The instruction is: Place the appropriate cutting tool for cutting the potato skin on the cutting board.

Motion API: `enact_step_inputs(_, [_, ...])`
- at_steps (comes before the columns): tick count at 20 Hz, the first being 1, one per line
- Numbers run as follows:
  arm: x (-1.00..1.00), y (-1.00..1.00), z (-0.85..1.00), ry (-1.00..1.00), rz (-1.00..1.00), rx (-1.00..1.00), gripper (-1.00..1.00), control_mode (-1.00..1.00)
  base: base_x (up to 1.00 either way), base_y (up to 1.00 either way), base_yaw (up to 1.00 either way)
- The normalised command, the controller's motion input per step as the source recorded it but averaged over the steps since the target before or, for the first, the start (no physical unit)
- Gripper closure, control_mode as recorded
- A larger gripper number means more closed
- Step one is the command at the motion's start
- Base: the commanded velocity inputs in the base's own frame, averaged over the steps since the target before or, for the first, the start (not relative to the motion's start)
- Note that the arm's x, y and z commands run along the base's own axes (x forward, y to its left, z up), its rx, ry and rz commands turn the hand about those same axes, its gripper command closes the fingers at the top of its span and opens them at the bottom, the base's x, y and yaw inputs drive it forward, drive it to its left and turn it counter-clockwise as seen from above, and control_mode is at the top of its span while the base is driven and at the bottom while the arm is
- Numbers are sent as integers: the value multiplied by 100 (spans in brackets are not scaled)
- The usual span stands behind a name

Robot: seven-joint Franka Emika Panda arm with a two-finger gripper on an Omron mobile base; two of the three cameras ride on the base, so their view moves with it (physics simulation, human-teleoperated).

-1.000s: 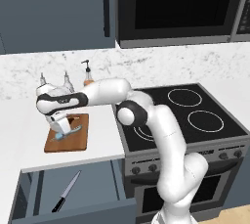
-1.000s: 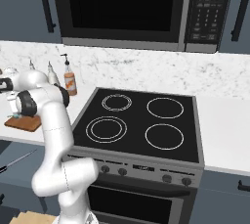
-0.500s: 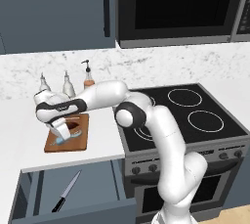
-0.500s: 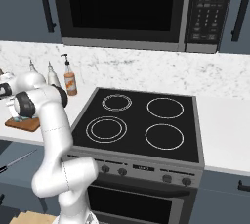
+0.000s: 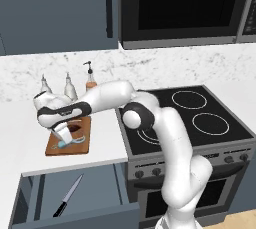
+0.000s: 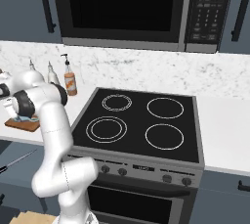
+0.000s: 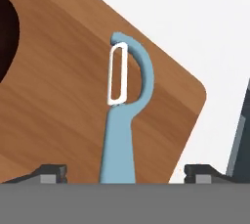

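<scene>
Peeler (image 7: 122,115) lies flat on cutting board (image 7: 58,96), near its corner, potato (image 7: 6,32) apart at far side. Gripper (image 7: 126,171) open, fingertips (image 7: 51,171) straddling handle without touching; long axis runs straight away from jaws.

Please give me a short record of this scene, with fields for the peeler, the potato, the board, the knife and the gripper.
peeler: light blue, lying flat on the board, near one corner
potato: dark, on the board, apart from the peeler
board: brown wood, on the white counter
knife: black handle, in the open drawer below the counter
gripper: open, fingers on each side of the peeler's handle, not gripping it
</scene>
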Motion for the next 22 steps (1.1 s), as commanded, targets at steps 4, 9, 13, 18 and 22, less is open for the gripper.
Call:
enact_step_inputs(4, [-79,-4,38,-17,0,0,-100,-100,0,0,0])
enact_step_inputs(9, [-82,-10,26,-19,4,2,-100,-100,0,0,0])
enact_step_inputs(13, [-88,-48,49,-9,12,9,-100,-100,0,0,0])
enact_step_inputs(18, [-97,-86,72,0,27,13,-100,-100,0,0,0])
enact_step_inputs(22, [-100,-100,73,-5,38,3,-100,-100,0,0,0])
